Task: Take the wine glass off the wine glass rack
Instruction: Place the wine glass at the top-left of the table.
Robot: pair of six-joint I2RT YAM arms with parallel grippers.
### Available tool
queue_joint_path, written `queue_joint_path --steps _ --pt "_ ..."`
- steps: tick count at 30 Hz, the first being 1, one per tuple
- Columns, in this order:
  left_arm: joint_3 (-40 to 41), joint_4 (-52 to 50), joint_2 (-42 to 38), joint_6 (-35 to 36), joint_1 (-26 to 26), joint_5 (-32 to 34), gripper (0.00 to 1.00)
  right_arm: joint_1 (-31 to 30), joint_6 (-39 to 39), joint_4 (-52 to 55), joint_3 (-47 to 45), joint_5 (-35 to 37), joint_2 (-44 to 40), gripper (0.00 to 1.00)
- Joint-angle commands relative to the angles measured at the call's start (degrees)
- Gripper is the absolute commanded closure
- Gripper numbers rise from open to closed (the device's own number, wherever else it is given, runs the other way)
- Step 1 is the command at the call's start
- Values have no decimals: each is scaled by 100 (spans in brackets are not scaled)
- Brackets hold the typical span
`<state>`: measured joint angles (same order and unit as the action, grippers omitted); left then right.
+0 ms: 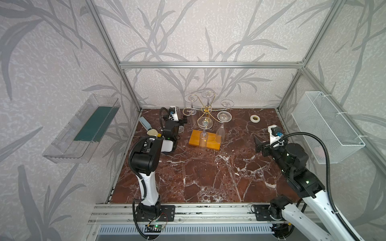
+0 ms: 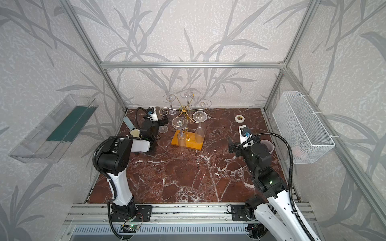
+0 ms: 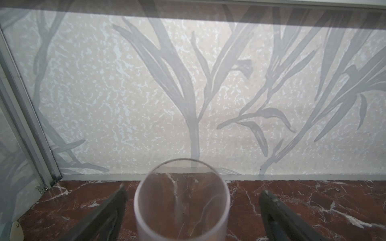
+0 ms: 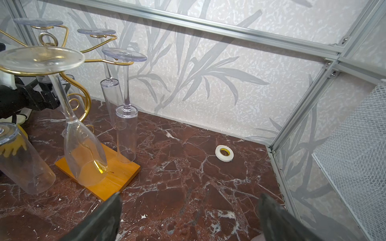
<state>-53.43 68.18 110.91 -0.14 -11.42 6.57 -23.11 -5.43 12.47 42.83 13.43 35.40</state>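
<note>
The wine glass rack (image 1: 205, 110) is a gold wire stand on an orange wooden base (image 1: 194, 138), also seen in the right wrist view (image 4: 100, 173). Several clear glasses hang upside down from its arms, one nearest the front (image 1: 204, 123). One wine glass (image 3: 181, 200) stands upright on the marble left of the rack, its foot visible in a top view (image 2: 163, 129). My left gripper (image 3: 194, 191) is open around this glass, both fingers apart from its wall. My right gripper (image 4: 190, 196) (image 1: 261, 144) is open and empty over bare marble, right of the rack.
A white tape roll (image 1: 255, 118) lies at the back right. A white mesh basket (image 1: 328, 127) hangs on the right wall and a clear tray (image 1: 83, 129) on the left wall. A cream object (image 1: 152, 132) and a pale cup (image 2: 267, 146) sit by the arms.
</note>
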Motion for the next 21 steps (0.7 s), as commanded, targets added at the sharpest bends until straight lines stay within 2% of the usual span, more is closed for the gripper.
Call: queue_joint_path --steps 1,12,21 --pt "163 169 -328 57 -96 154 1 26 17 126 41 -24 -98 1" --pt "572 -141 -1355 26 -141 414 1 26 104 347 246 -207 -364 1" --pt "1130 -773 -2750 -142 -150 664 1 26 647 514 690 -603 -178 1"
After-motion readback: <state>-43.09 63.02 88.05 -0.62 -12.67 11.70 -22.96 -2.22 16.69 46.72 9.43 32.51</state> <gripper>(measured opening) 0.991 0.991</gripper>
